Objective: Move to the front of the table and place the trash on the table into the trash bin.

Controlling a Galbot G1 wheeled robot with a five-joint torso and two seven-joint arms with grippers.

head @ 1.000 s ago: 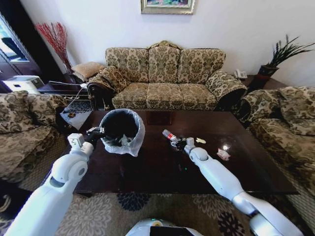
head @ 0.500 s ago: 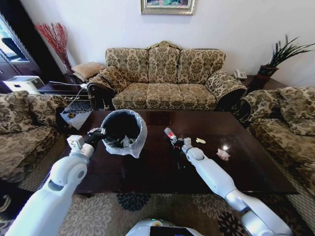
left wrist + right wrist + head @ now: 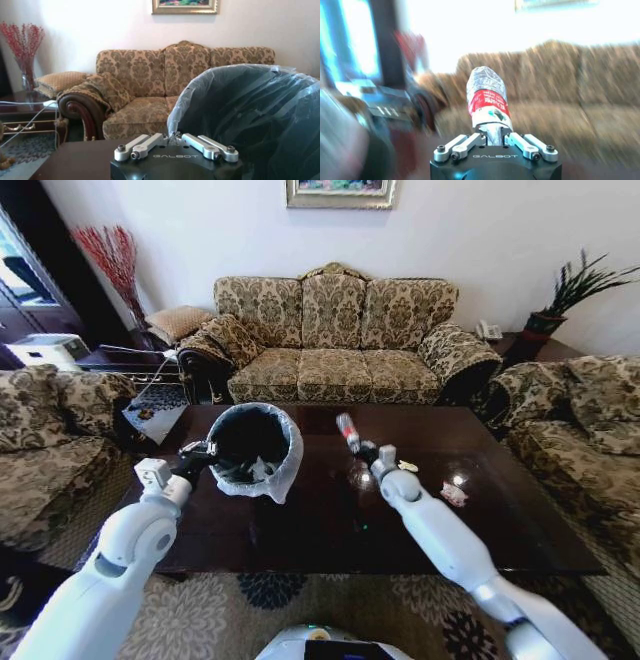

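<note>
Tool on my right (image 3: pixel 362 449) is closed on the neck end of the clear bottle (image 3: pixel 347 430), holding it tilted up above the counter (image 3: pixel 330 520), its base pointing away from me; in my right wrist view that tool (image 3: pixel 494 144) has both fingers pinched around the bottle (image 3: pixel 487 98) just below its red label. My left tool (image 3: pixel 203 452) is clamped on the near rim of the trash bin (image 3: pixel 254 450), which sits tipped with its mouth turned toward me; the left wrist view shows the fingers of this tool (image 3: pixel 174 142) closed on the bag's plastic edge, with the bin's lined wall (image 3: pixel 240 112) rising just beyond them. Some white trash lies inside the bin. Past my right tool, on the side away from the bin, a yellowish scrap (image 3: pixel 407 466) lies near it on the counter, and a small crumpled wrapper (image 3: pixel 454 494) lies farther off the same way.
</note>
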